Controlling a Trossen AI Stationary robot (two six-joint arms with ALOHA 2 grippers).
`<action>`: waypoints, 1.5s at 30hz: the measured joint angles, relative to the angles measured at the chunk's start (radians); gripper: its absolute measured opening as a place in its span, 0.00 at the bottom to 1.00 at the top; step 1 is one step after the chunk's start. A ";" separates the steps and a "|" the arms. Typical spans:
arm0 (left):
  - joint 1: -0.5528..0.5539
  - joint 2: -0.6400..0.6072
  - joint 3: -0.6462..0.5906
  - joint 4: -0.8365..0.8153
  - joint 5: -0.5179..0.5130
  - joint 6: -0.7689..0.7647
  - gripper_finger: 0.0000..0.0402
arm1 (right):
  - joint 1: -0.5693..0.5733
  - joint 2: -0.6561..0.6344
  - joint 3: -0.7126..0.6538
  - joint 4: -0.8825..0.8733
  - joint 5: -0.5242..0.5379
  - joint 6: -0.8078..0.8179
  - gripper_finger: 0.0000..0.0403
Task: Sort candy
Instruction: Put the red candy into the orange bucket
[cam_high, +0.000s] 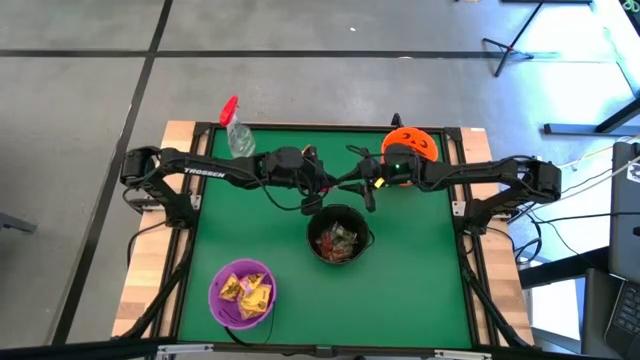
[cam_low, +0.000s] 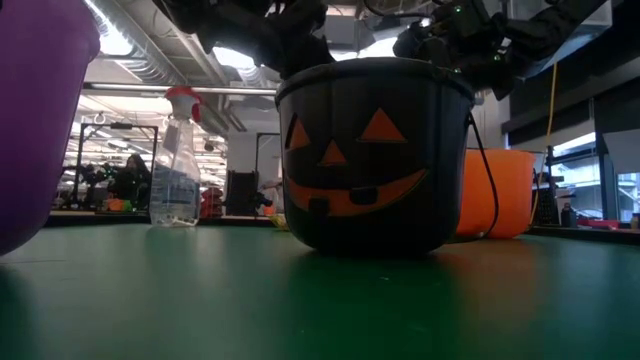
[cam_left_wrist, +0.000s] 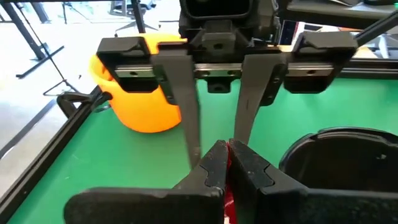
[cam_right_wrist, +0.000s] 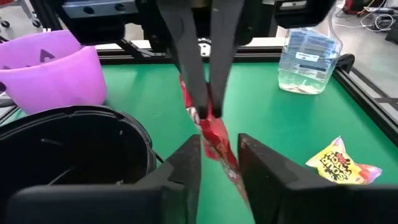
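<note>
Two end effectors meet | left end effector (cam_right_wrist: 207, 106) pinches red candy (cam_right_wrist: 214, 140) | right end effector (cam_left_wrist: 217, 146) narrow around it | black bucket (cam_high: 338, 238) beneath

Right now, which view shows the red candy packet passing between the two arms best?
The right wrist view: the red candy packet hangs from the left gripper, between the right gripper's fingers. The left wrist view shows only a red sliver. The high and low views do not show it clearly.
</note>
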 joint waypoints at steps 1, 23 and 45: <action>0.000 0.000 0.000 0.000 -0.004 0.001 0.00 | 0.000 0.000 0.000 0.003 -0.001 -0.001 0.25; 0.003 -0.045 0.001 -0.026 -0.159 -0.005 0.29 | -0.002 -0.045 0.000 -0.070 0.105 -0.047 0.01; 0.020 -0.122 -0.068 -0.066 -0.207 -0.042 0.38 | -0.281 -0.621 0.000 -0.766 0.424 -0.086 0.00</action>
